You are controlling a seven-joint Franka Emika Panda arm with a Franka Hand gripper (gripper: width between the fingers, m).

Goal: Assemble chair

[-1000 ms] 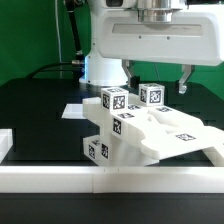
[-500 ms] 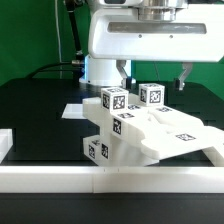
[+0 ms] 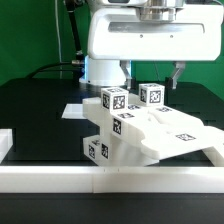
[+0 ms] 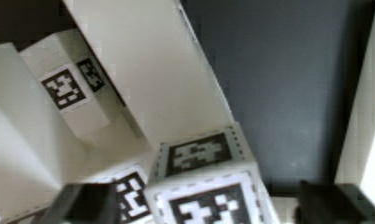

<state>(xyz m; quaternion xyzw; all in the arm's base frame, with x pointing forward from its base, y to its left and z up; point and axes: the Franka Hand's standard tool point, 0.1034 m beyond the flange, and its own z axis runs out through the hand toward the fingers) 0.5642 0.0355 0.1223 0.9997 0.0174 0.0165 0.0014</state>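
The chair [image 3: 140,125] stands half built in the middle of the black table. It is a stack of matte-white blocks with black-and-white tags, and a flat slab [image 3: 185,135] slopes down to the exterior view's right. Two tagged posts [image 3: 150,94] stick up at its top. My gripper [image 3: 150,74] hangs open at the top of the exterior view's right-hand post, one finger on each side, holding nothing. In the wrist view my gripper [image 4: 216,208] straddles a tagged post [image 4: 210,195] without touching it, and the white slab [image 4: 139,60] lies beyond.
A long low white border rail [image 3: 110,181] runs along the front edge. The marker board [image 3: 75,110] lies flat behind the chair at the exterior view's left. A short white rail end [image 3: 5,145] sits at the far left. The robot base [image 3: 100,70] stands behind.
My gripper has shifted a little toward the exterior view's left and begun to close around the right-hand post. The chair has not moved.
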